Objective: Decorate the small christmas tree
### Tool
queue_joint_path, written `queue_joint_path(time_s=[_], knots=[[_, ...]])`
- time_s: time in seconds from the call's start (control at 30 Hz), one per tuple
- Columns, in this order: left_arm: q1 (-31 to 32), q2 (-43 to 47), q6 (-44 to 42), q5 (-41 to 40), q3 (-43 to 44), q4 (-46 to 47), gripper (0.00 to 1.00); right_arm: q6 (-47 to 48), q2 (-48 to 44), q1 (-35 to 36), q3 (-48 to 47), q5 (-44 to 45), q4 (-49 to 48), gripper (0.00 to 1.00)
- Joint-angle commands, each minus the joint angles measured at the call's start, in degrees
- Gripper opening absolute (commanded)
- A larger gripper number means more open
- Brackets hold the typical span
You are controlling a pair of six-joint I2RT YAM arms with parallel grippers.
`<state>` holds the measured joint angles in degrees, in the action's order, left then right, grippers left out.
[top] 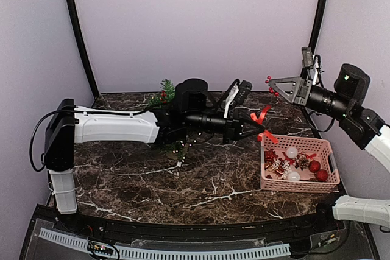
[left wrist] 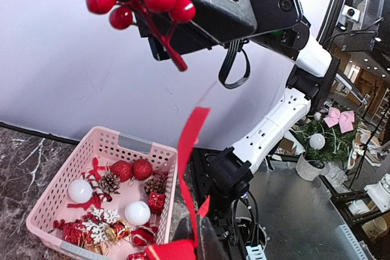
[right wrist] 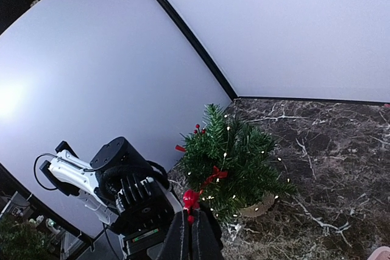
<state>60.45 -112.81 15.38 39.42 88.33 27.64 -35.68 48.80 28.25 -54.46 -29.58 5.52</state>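
The small christmas tree [top: 166, 91] stands at the back of the marble table, mostly hidden behind my left arm. In the right wrist view the tree [right wrist: 237, 159] shows tiny lit lights, a red bow and red berries. My left gripper [top: 257, 127] is shut on a red ribbon bow [top: 261, 115] just left of the basket. Its tail [left wrist: 190, 144] rises from the jaws [left wrist: 196, 235]. My right gripper [top: 272, 85] hangs high at the right, shut on a red berry sprig [top: 269, 80]. The berries [left wrist: 141, 1] and the gripper [right wrist: 194, 232] also show from the wrists.
A pink basket [top: 295, 187] at the right holds red balls, white balls, pine cones, small gift boxes and a snowflake; its rim [left wrist: 131, 144] is well below my left gripper. Curtain walls close in the back and sides. My left arm [right wrist: 122, 181] lies in front of the tree.
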Motion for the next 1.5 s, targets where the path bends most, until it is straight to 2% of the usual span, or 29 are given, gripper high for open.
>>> queue_joint_path(time_s=[0.0,0.17,0.33,0.43,0.57,0.73,0.87,1.13,1.47], knots=[[0.29,7.72,-4.51,-3.41,-2.36,-6.62,0.0,-1.14,-1.81,0.32,1.52,6.46,-3.46,0.0],[0.16,16.9,-8.11,-9.1,-7.93,-15.11,0.0,-2.09,-1.08,0.46,4.03,12.03,-4.82,0.0],[-3.71,29.27,-10.17,-17.7,-10.91,-28.73,0.0,-4.11,3.47,5.35,10.05,17.39,-13.3,0.0],[-10.15,35.59,-10.41,-19.87,-12.4,-36.63,0.0,-3.62,9.28,11.11,10.73,22.55,-17.17,0.0],[-19.2,41.94,-11.09,-21.16,-14.77,-42.24,0.0,-3.24,18.22,16.47,8.73,28.26,-22.71,0.0],[-33.8,46.99,-11.19,-18.53,-19.04,-43.78,0.0,-4.71,31.98,21.13,1.82,33.38,-27.21,0.0],[-42.35,49.63,-12.14,-16.92,-23.1,-42.52,0.0,-6.88,41.11,22.73,-4.87,34.86,-27.4,0.0],[-44.52,53.58,-15.02,-24.16,-30.7,-39.25,0.0,-8.29,48.45,24.55,-12.58,38.06,-26.21,0.0],[-44.54,55.35,-17.3,-22.27,-33.5,-37.73,0.0,-8.58,54.43,24.83,-18.02,37.47,-24.45,0.0]])
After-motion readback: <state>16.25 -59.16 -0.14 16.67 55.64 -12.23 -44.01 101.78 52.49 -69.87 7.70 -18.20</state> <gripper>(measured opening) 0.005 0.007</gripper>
